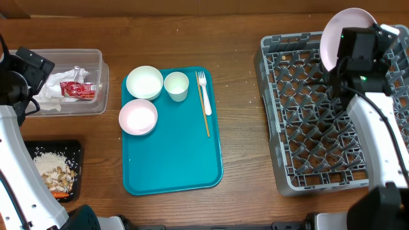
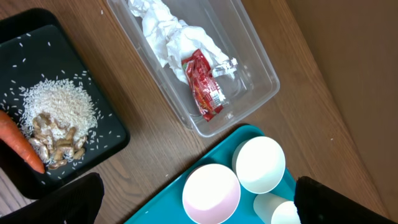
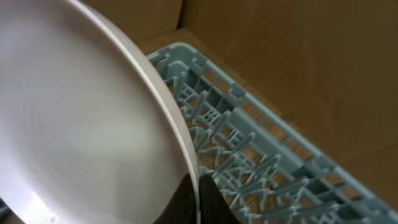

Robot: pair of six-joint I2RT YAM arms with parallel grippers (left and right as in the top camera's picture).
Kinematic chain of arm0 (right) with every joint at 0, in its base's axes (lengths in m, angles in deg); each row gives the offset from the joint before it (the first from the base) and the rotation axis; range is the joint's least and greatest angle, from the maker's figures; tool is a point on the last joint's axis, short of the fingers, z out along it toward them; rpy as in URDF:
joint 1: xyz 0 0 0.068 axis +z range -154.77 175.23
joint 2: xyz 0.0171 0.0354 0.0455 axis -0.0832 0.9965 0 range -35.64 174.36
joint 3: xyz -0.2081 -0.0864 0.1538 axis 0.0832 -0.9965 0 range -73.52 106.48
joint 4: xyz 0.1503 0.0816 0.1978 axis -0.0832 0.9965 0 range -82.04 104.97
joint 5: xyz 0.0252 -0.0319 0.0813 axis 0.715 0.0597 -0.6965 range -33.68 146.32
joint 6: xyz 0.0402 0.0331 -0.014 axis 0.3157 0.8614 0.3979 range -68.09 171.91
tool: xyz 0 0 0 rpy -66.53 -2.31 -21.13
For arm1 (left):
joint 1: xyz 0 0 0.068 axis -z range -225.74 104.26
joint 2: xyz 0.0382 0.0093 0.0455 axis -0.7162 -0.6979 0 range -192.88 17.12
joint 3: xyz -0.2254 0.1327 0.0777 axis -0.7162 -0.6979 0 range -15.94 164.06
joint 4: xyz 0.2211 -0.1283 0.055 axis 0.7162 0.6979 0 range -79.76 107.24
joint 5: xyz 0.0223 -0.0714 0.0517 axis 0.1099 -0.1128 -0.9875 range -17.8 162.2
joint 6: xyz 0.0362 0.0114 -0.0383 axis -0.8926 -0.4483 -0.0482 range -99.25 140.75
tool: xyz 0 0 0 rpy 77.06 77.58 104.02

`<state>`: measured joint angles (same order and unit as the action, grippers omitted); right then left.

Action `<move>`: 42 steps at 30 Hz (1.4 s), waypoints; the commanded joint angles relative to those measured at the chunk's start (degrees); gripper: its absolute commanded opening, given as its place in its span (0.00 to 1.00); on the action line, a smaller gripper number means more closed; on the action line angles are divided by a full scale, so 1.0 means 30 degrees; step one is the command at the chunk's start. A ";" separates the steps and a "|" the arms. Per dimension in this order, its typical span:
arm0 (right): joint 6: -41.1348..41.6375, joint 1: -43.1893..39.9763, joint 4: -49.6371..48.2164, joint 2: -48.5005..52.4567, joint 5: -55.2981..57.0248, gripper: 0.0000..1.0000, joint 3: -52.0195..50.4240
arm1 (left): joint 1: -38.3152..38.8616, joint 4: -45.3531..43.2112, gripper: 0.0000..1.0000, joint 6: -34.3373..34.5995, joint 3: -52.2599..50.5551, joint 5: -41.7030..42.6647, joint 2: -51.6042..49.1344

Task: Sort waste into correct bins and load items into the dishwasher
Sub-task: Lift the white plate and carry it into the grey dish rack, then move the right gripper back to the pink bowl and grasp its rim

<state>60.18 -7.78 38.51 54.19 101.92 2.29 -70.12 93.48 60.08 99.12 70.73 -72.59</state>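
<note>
Right gripper (image 3: 198, 198) — your jaws are pinched tight on the rim of the pale-pink plate (image 3: 81, 112). The plate stands on edge, tilted, over the far side of the grey dish rack (image 1: 313, 121). You cannot tell from these views whether its lower edge touches the pegs.

Left gripper (image 2: 198, 185) — your fingers (image 2: 74, 199) are spread as wide as they go, with nothing between them. It hangs above the left end of the table (image 1: 236, 76), near the clear plastic box (image 2: 255, 62).

Clear plastic box: far left. It holds the crumpled white napkins (image 2: 165, 31) and the red wrapper (image 2: 204, 84), which lies against the napkins.

Black tray (image 2: 106, 130): near left, just in front of the clear box. It holds:
- a heap of rice (image 2: 59, 102)
- brownish scraps (image 2: 56, 140) touching the heap
- the orange carrot piece (image 2: 22, 143) beside them, at the tray's edge

Teal tray (image 1: 172, 153): middle of the table, between the bins and the rack. All its items sit at the far end:
- white bowl (image 1: 144, 82) in the far left corner
- pink bowl (image 1: 138, 117) just beside it on the near side
- white cup (image 1: 176, 85) upright, just right of the white bowl
- white fork (image 1: 204, 96) with a wooden chopstick beside it, lying lengthwise near the right rim, tines towards the far edge, apart from the cup

Grey dish rack: right side of the table, well apart from the teal tray.
</note>
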 commanded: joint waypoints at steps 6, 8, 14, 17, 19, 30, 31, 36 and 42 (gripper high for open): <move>-0.3781 -0.0080 -0.1552 0.1413 0.1814 0.06 0.0357 | -0.0007 0.0044 1.00 0.0321 0.0044 0.0007 -0.0007; -0.3767 -0.0080 -0.1362 0.1413 0.1304 0.09 0.0357 | -0.0007 0.0044 1.00 0.0328 0.0044 0.0007 -0.0007; -0.3177 0.0226 -0.0809 0.1413 -0.0299 0.21 0.0364 | -0.0007 0.0044 1.00 0.0321 0.0051 0.0007 -0.0007; -0.3177 0.0882 -0.0801 0.1341 -0.0306 0.43 0.0393 | -0.0007 0.0044 1.00 0.0328 0.0051 0.0007 -0.0007; -0.2841 0.1705 -0.0488 0.1093 -0.0299 0.67 0.0794 | -0.0007 0.0044 1.00 0.0321 0.0051 0.0007 -0.0007; -0.0335 0.4109 0.5916 0.0670 -0.3111 0.95 0.9420 | -0.0007 0.0044 1.00 0.0328 0.0044 0.0007 -0.0007; -0.0124 0.4095 0.6411 0.0670 -0.3512 0.95 0.9850 | -0.0007 0.0044 1.00 0.0328 0.0051 0.0007 -0.0007; -0.0357 0.4269 0.7723 0.0678 -1.0571 0.96 1.0258 | -0.0007 0.0044 1.00 0.0321 0.0044 0.0007 -0.0007; -0.0197 0.5231 0.7220 0.1763 -2.3533 0.86 1.0229 | -0.0007 0.0044 1.00 0.0321 0.0044 0.0007 -0.0007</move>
<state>58.70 5.62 61.66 57.03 56.44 32.23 -70.12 93.46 60.24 99.12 70.73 -72.59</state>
